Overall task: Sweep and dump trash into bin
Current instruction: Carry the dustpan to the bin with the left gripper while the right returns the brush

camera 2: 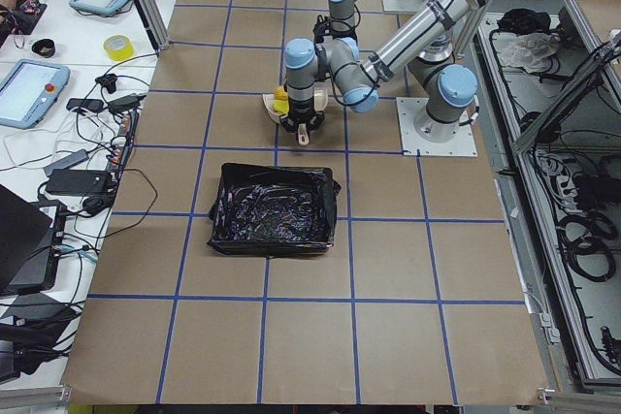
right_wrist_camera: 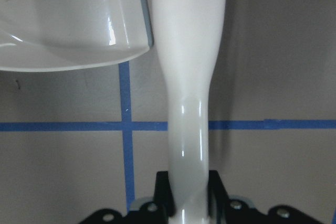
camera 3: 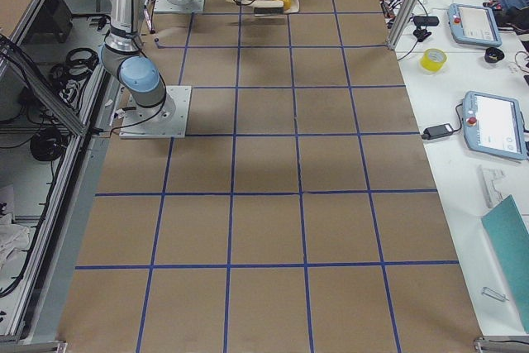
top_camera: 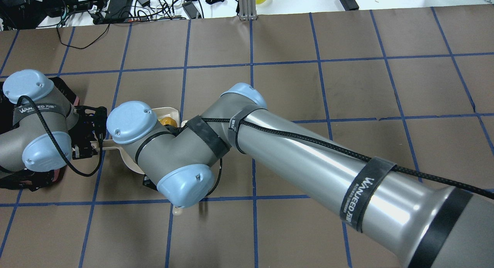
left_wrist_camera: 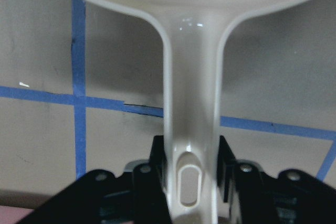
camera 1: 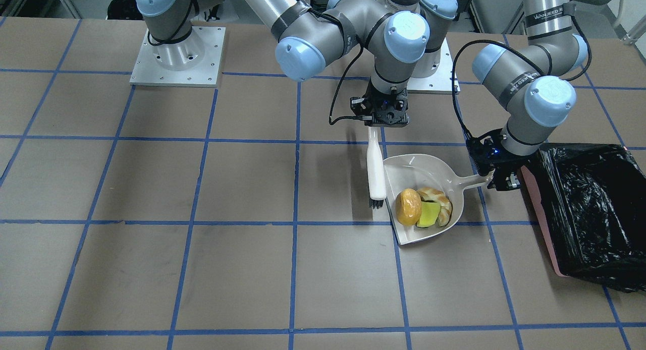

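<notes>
Cream-white plastic dustpan is where all the action is: all three bits of trash sit inside it, bunched up at the wide open end. The glossy golden-brown bun is closest to the mouth. The yellow sponge wedge is jammed right up against it, and the striped croissant piece curls around the back of the sponge, touching it.

The left gripper is clamped on the tip of the dustpan's handle. In the left wrist view you can see a finger on each side of it, right by the hanging slot. I can't tell if the pan is flat on the brown table or lifted a bit.

The right gripper is closed around the top of a white brush. The brush's black bristle end points down and sits just beside the dustpan's mouth, near the bun.

The bin is pink, lined with crinkly black plastic, and sits on the table on the robot's left, just beside the left gripper. The dustpan handle points toward it, but the pan itself is clear of the rim. From the side view, all I can make out inside the bin is the shiny black liner.
</notes>
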`<state>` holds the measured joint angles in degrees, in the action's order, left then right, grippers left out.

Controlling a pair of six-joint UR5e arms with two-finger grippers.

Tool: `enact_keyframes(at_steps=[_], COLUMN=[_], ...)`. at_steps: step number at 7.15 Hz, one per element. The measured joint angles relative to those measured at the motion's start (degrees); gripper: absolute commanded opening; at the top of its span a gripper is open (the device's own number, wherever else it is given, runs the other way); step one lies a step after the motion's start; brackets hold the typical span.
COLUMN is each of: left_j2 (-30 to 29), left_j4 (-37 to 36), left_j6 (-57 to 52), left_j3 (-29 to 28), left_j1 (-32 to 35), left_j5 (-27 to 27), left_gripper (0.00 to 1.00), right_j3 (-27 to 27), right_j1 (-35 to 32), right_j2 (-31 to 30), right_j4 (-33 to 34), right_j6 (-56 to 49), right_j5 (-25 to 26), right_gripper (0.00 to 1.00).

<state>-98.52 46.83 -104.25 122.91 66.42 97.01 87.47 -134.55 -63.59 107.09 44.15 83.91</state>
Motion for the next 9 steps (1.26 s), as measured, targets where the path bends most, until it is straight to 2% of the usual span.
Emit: enact_keyframes(at_steps=[2, 4, 5, 7, 8, 9], left_j2=[0.2, 0.8, 1.0, 0.8, 0.7, 0.6], left_j4=[0.1, 3.2, 7.1, 21.2, 28.8, 33.5], left_j6=[0.1, 0.1, 0.1, 0.1, 0.2, 0.2], left_j3=[-0.2, -1.9, -4.5, -14.9, -20.4, -23.8], left_j1=[-0.8, -5.1, -8.4, -13.5, -16.0, -19.2], left_j5=[-3.4, -9.2, -12.1, -15.1, -16.1, -16.5], left_gripper=[0.0, 0.0, 0.0, 0.0, 0.0, 0.0], right_j3=[0.3, 0.9, 1.1, 2.2, 4.0, 6.1], right_j1=[4.0, 9.0, 11.8, 18.1, 21.9, 26.4], right_j2=[-3.7, -6.8, -8.1, -10.1, -11.3, -13.0], right_j4=[-4.1, -5.9, -6.5, -7.9, -8.1, -8.2], right_j6=[-4.7, -9.4, -11.8, -17.4, -20.6, -24.2], right_j5=[1.3, 2.5, 3.5, 6.8, 8.0, 8.5], right_gripper=[0.0, 0.0, 0.0, 0.0, 0.0, 0.0])
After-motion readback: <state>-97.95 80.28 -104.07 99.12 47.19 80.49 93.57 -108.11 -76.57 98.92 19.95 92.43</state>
